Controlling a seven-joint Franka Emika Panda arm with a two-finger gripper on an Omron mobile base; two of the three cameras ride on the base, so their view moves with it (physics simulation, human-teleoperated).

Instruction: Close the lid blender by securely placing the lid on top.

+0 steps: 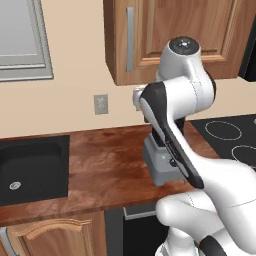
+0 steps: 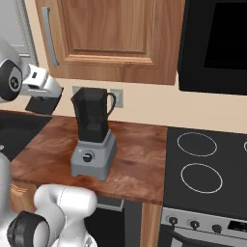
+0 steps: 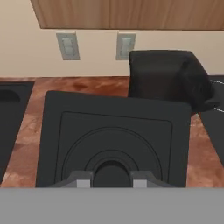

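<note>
The flat black square lid (image 3: 113,140), with its raised round centre, is held up in the air by the two-finger gripper (image 3: 112,178), whose dark fingertips (image 3: 81,179) are closed on the lid's central knob. In the right base view the lid (image 2: 44,104) hangs tilted under the white hand (image 2: 42,83), above the reddish-brown wooden countertop (image 2: 135,159) and to the left of the blender (image 2: 93,140), close to the rim of its jar but apart from it. The blender, a boxy grey base with a round black front knob and a tall dark jar flaring upward, stands upright on the countertop with its jar open at the top. A black sink basin (image 1: 32,167) is set into the counter further left, and a black glass cooktop (image 2: 207,169) with white ring markings lies to the right of the blender. Two grey wall outlets (image 3: 68,46) sit on the beige wall behind, under wooden cabinets (image 2: 111,36).
</note>
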